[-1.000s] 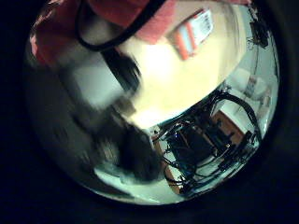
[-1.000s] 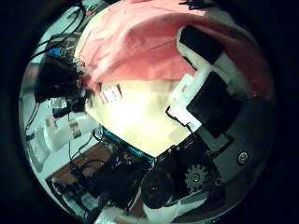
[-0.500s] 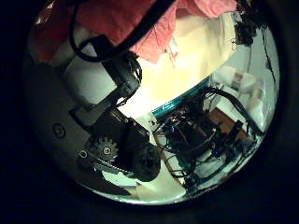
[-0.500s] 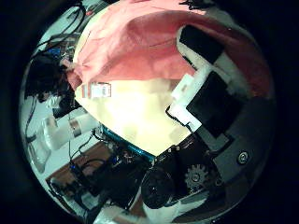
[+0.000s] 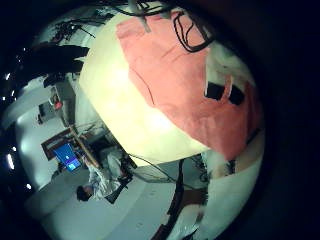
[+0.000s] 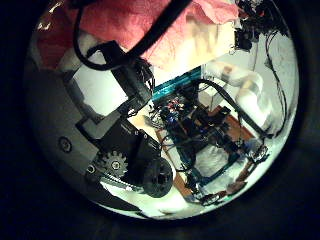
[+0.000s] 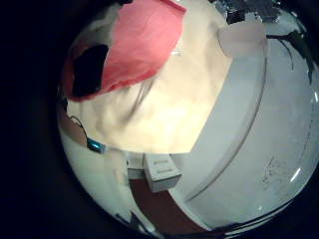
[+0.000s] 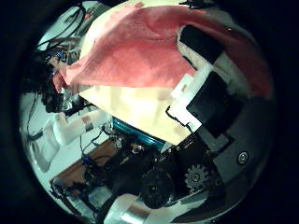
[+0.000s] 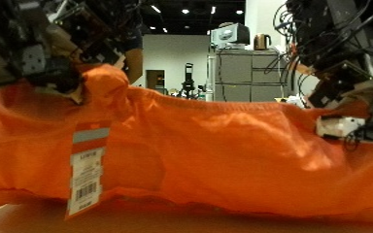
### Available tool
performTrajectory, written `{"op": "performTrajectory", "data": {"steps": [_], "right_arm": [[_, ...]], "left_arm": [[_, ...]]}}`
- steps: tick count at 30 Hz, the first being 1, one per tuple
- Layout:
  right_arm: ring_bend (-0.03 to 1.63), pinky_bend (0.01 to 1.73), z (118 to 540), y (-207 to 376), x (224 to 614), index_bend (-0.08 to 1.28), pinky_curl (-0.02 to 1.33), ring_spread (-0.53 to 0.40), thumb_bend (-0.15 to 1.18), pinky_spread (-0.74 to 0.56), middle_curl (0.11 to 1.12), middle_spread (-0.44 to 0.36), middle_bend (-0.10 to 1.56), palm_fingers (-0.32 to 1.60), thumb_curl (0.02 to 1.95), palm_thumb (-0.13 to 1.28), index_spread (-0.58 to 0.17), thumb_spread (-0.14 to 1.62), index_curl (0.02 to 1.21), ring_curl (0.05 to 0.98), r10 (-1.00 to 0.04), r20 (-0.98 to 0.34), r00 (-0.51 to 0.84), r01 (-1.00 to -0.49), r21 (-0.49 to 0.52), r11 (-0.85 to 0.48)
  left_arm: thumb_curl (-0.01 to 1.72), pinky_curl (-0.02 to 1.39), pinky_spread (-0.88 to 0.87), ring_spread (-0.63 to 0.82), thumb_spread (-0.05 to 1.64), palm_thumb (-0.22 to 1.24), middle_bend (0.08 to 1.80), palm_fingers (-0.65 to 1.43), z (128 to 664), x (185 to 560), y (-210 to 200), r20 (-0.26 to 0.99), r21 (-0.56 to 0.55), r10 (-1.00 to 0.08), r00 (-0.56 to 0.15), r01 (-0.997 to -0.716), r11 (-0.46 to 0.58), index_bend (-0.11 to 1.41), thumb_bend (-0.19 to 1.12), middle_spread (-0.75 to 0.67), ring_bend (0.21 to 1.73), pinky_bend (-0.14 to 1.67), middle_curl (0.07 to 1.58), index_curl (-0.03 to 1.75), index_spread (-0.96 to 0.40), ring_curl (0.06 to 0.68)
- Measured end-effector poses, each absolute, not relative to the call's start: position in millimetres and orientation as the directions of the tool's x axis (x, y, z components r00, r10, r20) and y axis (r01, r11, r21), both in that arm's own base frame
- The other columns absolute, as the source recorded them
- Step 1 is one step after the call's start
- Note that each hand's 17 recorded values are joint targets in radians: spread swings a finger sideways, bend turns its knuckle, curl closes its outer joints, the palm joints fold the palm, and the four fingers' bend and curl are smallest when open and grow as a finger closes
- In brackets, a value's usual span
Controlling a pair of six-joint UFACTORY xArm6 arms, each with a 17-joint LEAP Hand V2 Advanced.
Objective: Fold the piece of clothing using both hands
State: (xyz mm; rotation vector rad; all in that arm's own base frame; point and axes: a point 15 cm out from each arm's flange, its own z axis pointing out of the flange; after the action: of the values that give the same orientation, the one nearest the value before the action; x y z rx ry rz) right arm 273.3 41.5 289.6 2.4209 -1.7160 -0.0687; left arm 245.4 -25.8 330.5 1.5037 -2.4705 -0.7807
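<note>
Left hand (image 9: 38, 44), upper left, and right hand (image 9: 349, 92), at right, both pinch the orange garment (image 9: 199, 155) aloft.

Garment (image 9: 225, 146) hangs spread across the outside view, held up above the table (image 9: 18, 221). Left hand (image 9: 38, 49) is at one upper corner, right hand (image 9: 355, 107) at the other, w/ cloth sagging btwn them. Tag (image 9: 87, 175) dangles on the cloth's front, below left hand.

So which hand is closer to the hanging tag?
The left hand. It grips the orange cloth just above the tag; the right hand holds the far end.
</note>
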Motion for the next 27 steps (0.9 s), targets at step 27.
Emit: {"op": "performTrajectory", "data": {"steps": [27], "right_arm": [[1.29,1.03,238,47,439,0.9,1.18,-0.241,-0.02,-0.3,0.83,-0.158,1.23,1.05,0.71,1.0,-0.343,1.24,1.06,0.798,-0.964,0.051,0.263,-0.918,0.321,-0.233]], "left_arm": [[1.07,0.47,-0.68,-0.54,1.47,0.67,1.12,1.11,261,448,-27,-0.173,0.58,-0.879,-0.444,-0.768,0.274,0.39,0.34,-0.49,0.96,1.07,0.56,0.78,-0.62,0.425]]}}
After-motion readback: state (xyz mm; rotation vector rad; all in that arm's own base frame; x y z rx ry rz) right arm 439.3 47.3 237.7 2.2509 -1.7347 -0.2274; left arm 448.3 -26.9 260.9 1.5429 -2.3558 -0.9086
